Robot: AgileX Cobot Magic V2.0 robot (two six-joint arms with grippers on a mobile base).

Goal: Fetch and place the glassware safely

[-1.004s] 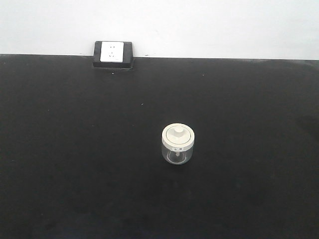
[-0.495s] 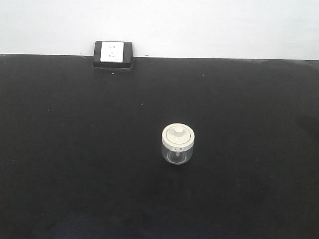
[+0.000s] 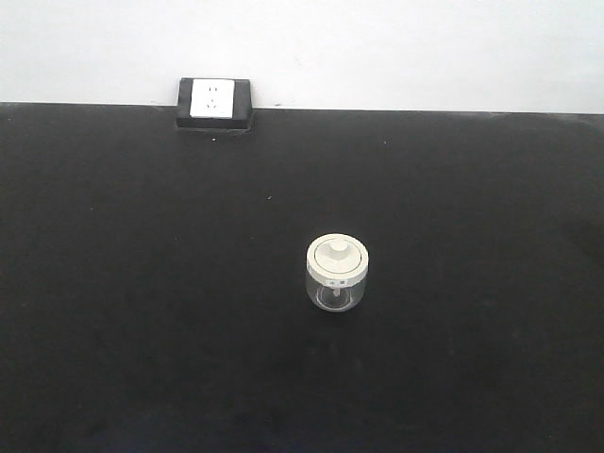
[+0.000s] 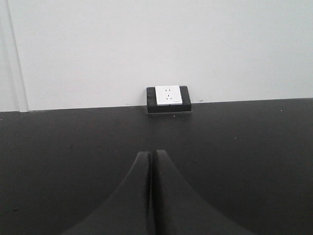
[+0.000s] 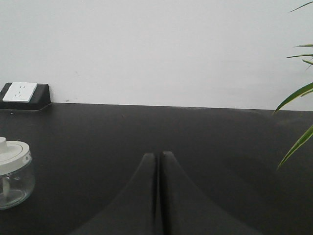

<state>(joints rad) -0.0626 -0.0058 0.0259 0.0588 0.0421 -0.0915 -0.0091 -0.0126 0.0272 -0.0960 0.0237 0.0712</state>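
We see the glass jar (image 3: 335, 274) standing upright on the black surface (image 3: 142, 311), a little right of the middle in the front-facing view and well apart from everything else. Its body is clear glass, and a round cream-white lid (image 3: 336, 258) with a small central knob sits level on top of it. Something pale shows inside through the glass, perhaps a stem hanging from the lid, though at this size we cannot be sure.

At the far edge of the surface, against the white wall (image 3: 396, 47), a white wall socket (image 3: 212, 97) sits in a black frame, to the left of the jar and well behind it.

From the left wrist view, our left gripper (image 4: 151, 161) has its two black fingers pressed together with only a thin seam between them; it holds nothing and points straight toward the socket (image 4: 168, 95) at the back. The jar does not appear in this view.

From the right wrist view, our right gripper (image 5: 158, 164) is likewise closed on nothing, fingers meeting along a narrow line. The jar (image 5: 13, 174) lies at the left edge of this view, cut off by the frame, to the left of the gripper and not touching it. Green plant leaves (image 5: 296, 122) reach in from the right edge.
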